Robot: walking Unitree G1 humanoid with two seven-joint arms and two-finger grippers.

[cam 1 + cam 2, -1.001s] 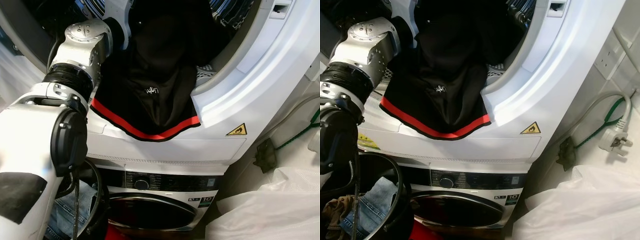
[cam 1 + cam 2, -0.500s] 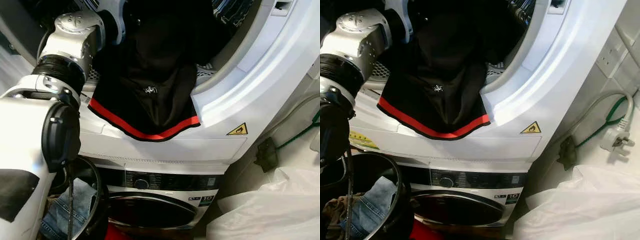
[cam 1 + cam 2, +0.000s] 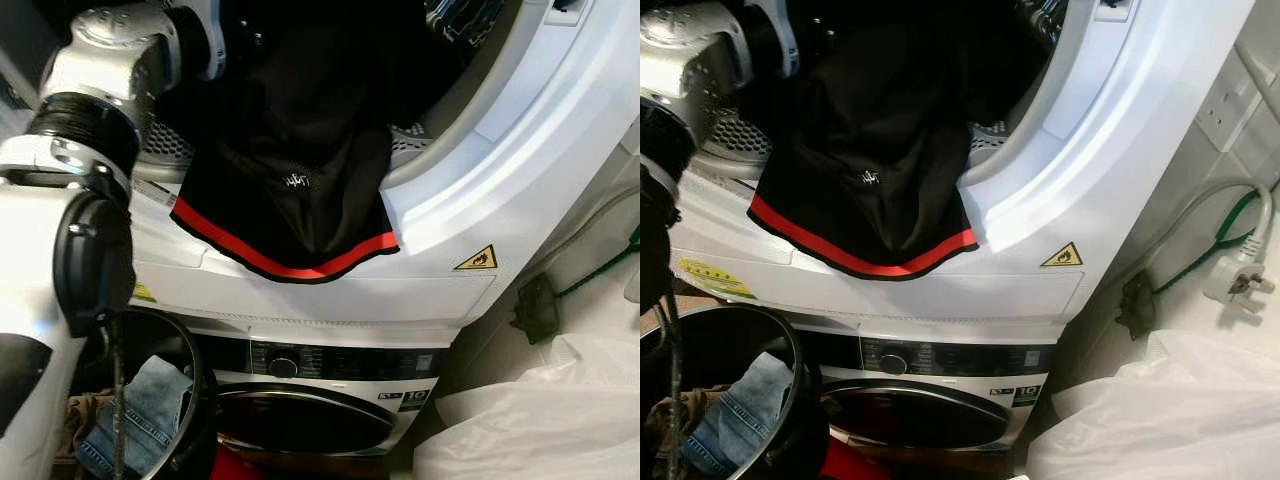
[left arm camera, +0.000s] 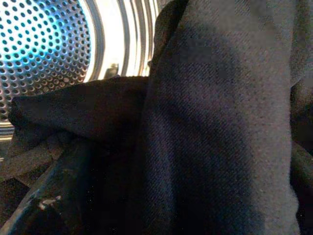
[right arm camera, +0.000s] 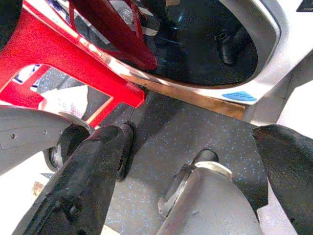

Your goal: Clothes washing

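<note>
Nearest you, the silver left arm (image 3: 90, 130) reaches up from the lower left into the open upper machine, and its bulk sits between you and the left part of the opening, so watch that the elbow does not knock the dark round laundry basket (image 3: 760, 400) below it, where blue denim jeans (image 3: 735, 410) lie in the bottom. The left claw itself is buried inside the drum; in its wrist view dark cloth (image 4: 215, 122) fills the front, one black finger (image 4: 54, 196) shows dimly underneath, and you cannot tell how far the claw is open or whether it has any hold on the fabric. The task's thing, the black garment with a red hem band (image 3: 300, 200), hangs half out of the opening, draped over the white front lip (image 3: 330, 290) of the upper machine with its hem pointing down. The likely failure, to my eye, is a weak or missed grip: push or pull without a firm hold and the hanging half could drag the whole piece out, dropping it past the lower washer's dark round door (image 3: 300, 420) to the floor. Farther in, the perforated steel drum wall (image 4: 44, 44) glows behind the cloth. The right claw (image 5: 171, 181) hangs idle near the floor with its fingers spread wide and nothing between them, beside a red plastic frame (image 5: 58, 58). To the right lie crumpled white sheeting (image 3: 1160, 420) and a white plug on a grey cable (image 3: 1230, 280).
</note>
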